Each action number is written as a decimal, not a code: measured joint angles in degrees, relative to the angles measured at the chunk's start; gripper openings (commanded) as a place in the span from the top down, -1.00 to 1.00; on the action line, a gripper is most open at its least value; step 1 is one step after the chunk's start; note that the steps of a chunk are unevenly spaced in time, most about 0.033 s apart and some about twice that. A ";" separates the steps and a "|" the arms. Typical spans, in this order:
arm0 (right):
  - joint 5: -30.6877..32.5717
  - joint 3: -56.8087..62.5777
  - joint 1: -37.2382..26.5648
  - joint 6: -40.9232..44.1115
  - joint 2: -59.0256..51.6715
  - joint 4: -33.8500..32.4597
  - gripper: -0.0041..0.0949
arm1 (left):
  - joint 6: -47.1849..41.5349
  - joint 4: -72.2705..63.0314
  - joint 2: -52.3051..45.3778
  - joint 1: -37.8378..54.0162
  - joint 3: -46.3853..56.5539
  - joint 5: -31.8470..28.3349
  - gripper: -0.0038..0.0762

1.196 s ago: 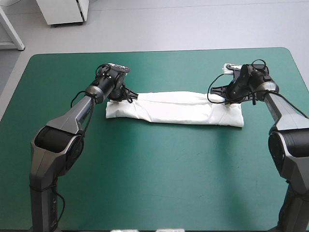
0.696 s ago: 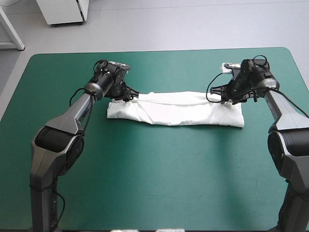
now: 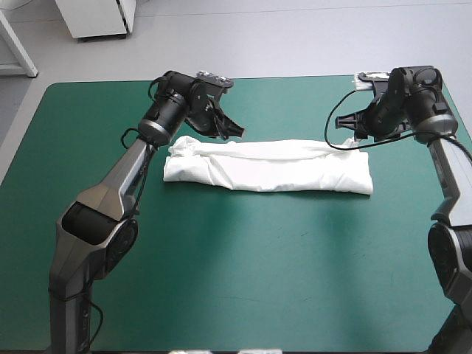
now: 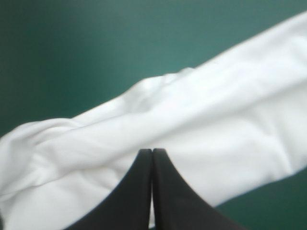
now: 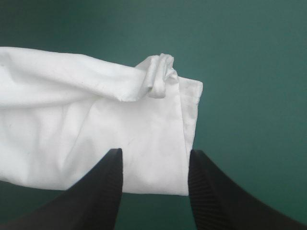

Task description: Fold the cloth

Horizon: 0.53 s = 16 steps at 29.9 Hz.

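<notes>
The white T-shirt (image 3: 269,167) lies folded into a long narrow strip across the middle of the teal-green table (image 3: 236,280). My left gripper (image 3: 232,130) hovers above the strip's far left end. In the left wrist view its black fingers meet in a point (image 4: 152,152), shut, with the T-shirt (image 4: 201,120) lying below and nothing between them. My right gripper (image 3: 365,129) hangs over the far right end. In the right wrist view it stands open (image 5: 153,158) above the T-shirt's (image 5: 96,129) short edge, where a small bunched corner sticks up.
Bare teal-green cover spreads on the near side of the strip and along both sides. A white cabinet (image 3: 96,18) stands on the floor beyond the far left corner.
Both grippers have lifted off the T-shirt's far edge and risen, moving toward the far side. The strip's left end has shifted slightly; the T-shirt stays on the table.
</notes>
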 measured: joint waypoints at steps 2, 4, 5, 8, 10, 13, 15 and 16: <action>0.15 0.00 -0.12 0.00 -0.59 -0.13 0.17 | 0.44 -2.70 0.09 -1.49 0.00 -0.29 0.93; 0.25 0.00 -0.46 0.02 -1.08 -0.17 0.17 | 0.44 -4.65 0.44 -3.06 0.00 -1.45 0.93; 0.40 0.00 -0.69 0.07 -1.26 -0.17 0.17 | 0.44 -5.13 0.78 -3.66 0.00 -2.24 0.93; 0.45 0.00 -1.76 0.36 -1.75 0.02 0.17 | 0.44 -5.79 2.52 -5.56 0.00 -3.64 0.93; 0.45 0.00 -2.60 0.41 -1.94 0.52 0.18 | 0.44 -6.27 4.33 -6.28 0.00 -4.19 0.93; 0.47 0.00 -4.32 0.55 -2.39 1.83 0.19 | 1.14 -6.99 7.13 -6.81 0.00 -5.07 0.93; 0.47 0.00 -5.50 0.61 -2.50 2.38 0.20 | 1.19 -7.01 8.99 -6.88 0.00 -5.46 0.93; 0.47 0.00 -5.96 0.61 -2.50 2.64 0.20 | 1.27 -7.01 9.77 -6.88 0.05 -5.58 0.93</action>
